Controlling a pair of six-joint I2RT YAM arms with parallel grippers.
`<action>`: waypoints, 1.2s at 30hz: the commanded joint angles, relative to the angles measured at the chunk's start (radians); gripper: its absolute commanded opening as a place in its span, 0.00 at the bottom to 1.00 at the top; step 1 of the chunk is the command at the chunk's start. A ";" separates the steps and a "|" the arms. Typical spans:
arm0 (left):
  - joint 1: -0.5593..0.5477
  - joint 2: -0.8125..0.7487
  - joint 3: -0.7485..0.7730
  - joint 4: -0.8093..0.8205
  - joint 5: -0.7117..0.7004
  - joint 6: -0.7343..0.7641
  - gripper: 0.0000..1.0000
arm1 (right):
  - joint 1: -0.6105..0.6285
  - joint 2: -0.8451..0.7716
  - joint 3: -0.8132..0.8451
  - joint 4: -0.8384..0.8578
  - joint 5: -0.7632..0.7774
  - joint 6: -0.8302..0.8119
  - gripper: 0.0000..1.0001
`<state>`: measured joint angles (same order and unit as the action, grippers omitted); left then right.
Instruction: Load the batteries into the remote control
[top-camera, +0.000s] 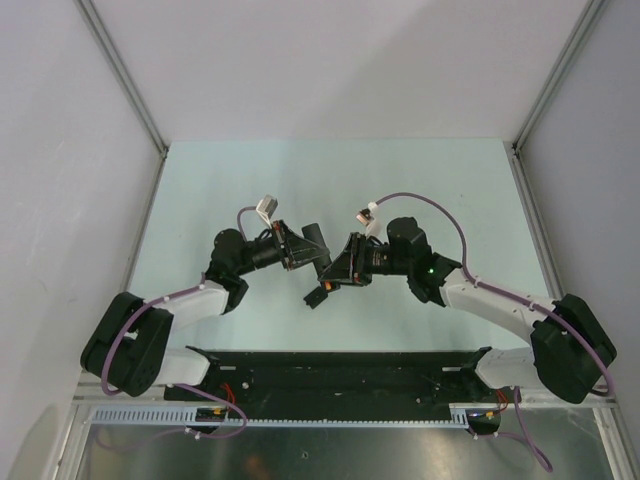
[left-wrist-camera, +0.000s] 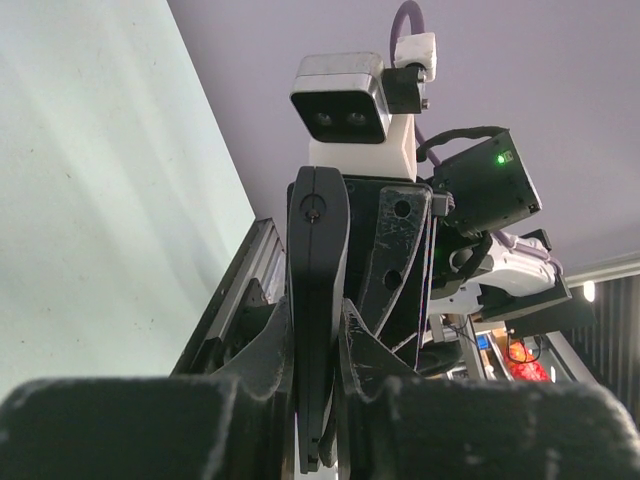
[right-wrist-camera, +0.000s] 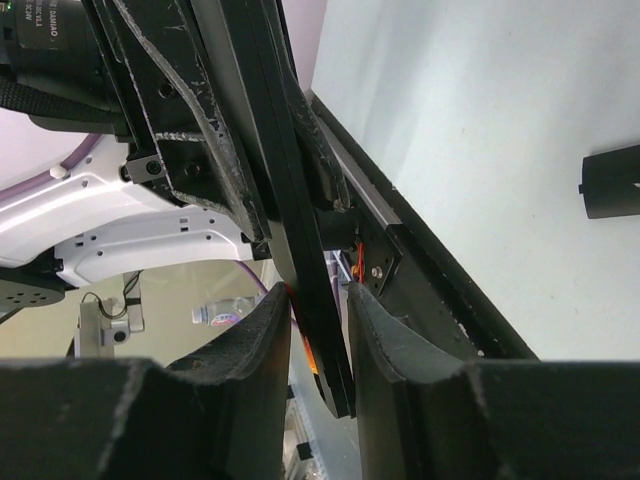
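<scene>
Left arm (top-camera: 190, 300) and right arm (top-camera: 500, 305) bent inward — left fingers (left-wrist-camera: 262, 350) clenched the remote control (left-wrist-camera: 318, 260); right fingers (right-wrist-camera: 250, 345) flanked it, grip unclear.

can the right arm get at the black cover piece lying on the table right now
Probably not at once: the right gripper has its jaws around the remote control, which the left gripper holds. The cover piece itself lies bare on the table, so once it lets go the way looks free.
</scene>
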<state>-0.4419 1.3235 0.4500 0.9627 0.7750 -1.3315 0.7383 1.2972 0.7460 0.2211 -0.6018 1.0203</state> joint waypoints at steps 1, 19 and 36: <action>-0.008 -0.009 0.064 0.071 0.007 -0.009 0.00 | 0.027 0.027 -0.017 0.021 0.007 0.007 0.22; -0.008 -0.001 0.043 0.088 0.006 -0.011 0.00 | 0.042 0.014 -0.020 0.024 0.017 0.014 0.50; -0.009 0.016 0.030 0.090 0.004 0.000 0.00 | -0.051 -0.122 0.078 -0.060 0.014 -0.020 0.80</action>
<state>-0.4435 1.3376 0.4545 0.9993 0.7883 -1.3361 0.7105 1.2507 0.7620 0.1902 -0.5873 1.0355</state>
